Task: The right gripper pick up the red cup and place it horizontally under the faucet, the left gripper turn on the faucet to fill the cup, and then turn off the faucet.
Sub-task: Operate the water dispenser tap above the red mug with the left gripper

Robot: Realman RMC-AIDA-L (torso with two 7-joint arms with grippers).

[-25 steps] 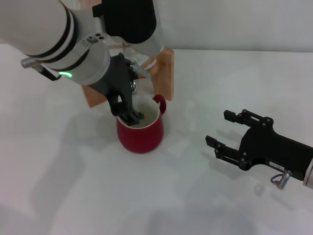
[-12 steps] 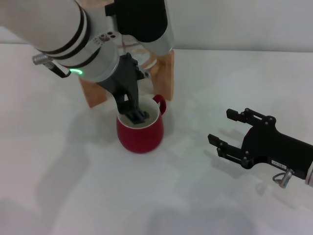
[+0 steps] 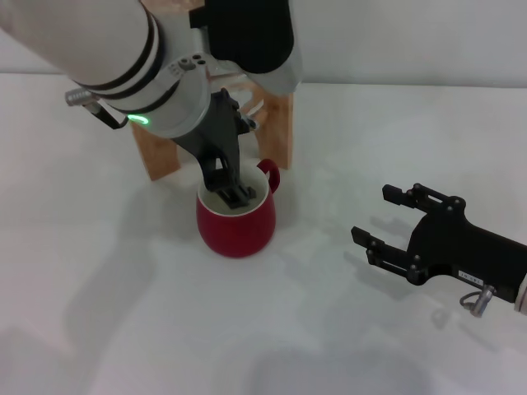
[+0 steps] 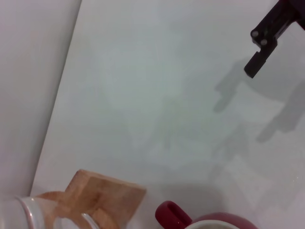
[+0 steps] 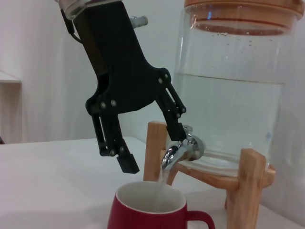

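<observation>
white tabletop (image 3: 99, 280) runs out to a pale wall behind, and on it, at the far side, stands a clear water jug (image 5: 228, 100) on a wooden stand (image 3: 276, 123), about two-thirds full of water with a wood-coloured rim round its top. the left arm, white with black bands and a green light at the wrist, reaches in from the upper left of the head view and covers most of the jug there. the left gripper (image 5: 151, 151) hangs over the mug with its fingers spread apart; one finger lies against the faucet (image 5: 183, 149) at the lever, the other hangs free above the cup's mouth, gripping nothing. the right gripper (image 3: 384, 222) sits low over the table well to the right of the cup, its two fingers parted and empty, pointing toward the cup; a white label and a metal ring show on its body. the red cup (image 3: 235, 218) stands upright on the table directly below the chrome spout, just in front of the stand, its loop handle turned toward the stand's right leg. a thin stream of water falls from the spout into its white inside, which the head view shows holding water.
</observation>
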